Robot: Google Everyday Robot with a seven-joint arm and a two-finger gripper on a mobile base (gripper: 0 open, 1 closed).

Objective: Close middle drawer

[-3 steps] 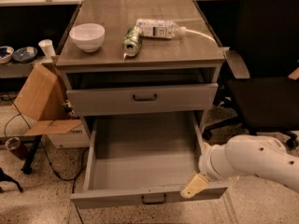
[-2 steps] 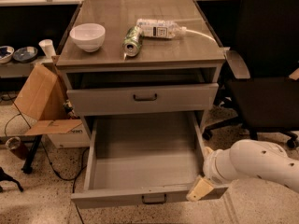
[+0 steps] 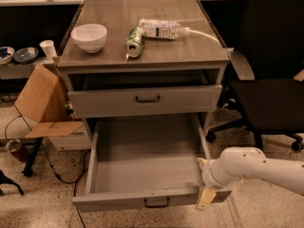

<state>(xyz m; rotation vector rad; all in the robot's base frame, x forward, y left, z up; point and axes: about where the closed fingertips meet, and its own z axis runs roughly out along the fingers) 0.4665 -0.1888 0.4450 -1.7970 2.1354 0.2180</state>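
The middle drawer point(image 3: 142, 160) is pulled far out of the grey cabinet. Its long grey tray is empty, and its low front panel point(image 3: 123, 201) carries a small dark bar handle point(image 3: 156, 202). My gripper point(image 3: 204, 182), on a white arm coming in from the right, is at the drawer's front right corner. It looks open, with one cream fingertip point(image 3: 205, 199) in front of the panel's right end and the other by the tray's right wall. It holds nothing.
The drawer above point(image 3: 145, 100) stands slightly out. On the cabinet top are a white bowl point(image 3: 89, 36), a green can point(image 3: 134, 41) on its side and a lying plastic bottle point(image 3: 161, 29). A black office chair point(image 3: 270, 80) stands right, a cardboard box point(image 3: 40, 99) left.
My gripper has moved slightly right and down, from over the tray's right front part to the front panel's right end. The drawer has not visibly moved.
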